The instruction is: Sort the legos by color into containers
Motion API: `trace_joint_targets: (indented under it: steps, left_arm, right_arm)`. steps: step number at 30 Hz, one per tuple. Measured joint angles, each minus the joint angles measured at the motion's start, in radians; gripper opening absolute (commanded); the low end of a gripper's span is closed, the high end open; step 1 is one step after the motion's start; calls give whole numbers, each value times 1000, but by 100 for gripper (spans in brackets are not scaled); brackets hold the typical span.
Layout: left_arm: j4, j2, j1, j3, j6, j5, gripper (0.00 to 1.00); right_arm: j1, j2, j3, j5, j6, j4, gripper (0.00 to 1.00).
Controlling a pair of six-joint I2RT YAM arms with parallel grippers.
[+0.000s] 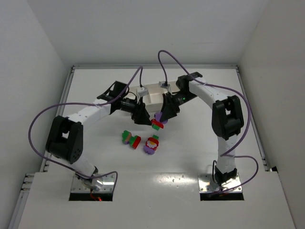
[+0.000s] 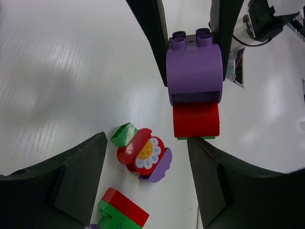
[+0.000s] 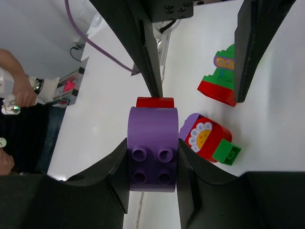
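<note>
The right gripper [image 3: 152, 160] pinches the purple brick [image 3: 152, 138] of a mixed clump, lifted off the table [image 2: 57, 71] just before the tray [image 1: 151, 95] (largely hidden by the arms). The left gripper [image 2: 147, 139] stands spread, one finger beside the attached red brick [image 2: 196, 120], evidently to pull the colours apart. The flower clump [image 2: 144, 153] and the red-and-green clump [image 2: 121, 212] lie below, obstructing nothing.
</note>
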State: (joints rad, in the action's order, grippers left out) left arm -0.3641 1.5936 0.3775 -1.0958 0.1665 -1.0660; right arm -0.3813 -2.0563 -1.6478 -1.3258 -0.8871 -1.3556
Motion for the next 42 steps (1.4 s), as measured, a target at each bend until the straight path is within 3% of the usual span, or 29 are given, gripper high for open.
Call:
trace_joint_targets:
  steps: [35,42]
  left_arm:
    - [92,40,60,-34,-70,-146,76]
    - [102,48,60,-34,-71,-147,66]
  right_arm:
    - [-6,-94,-56,-46,1,-27,3]
    - [-7,-94,-56,-47,1,-35,3]
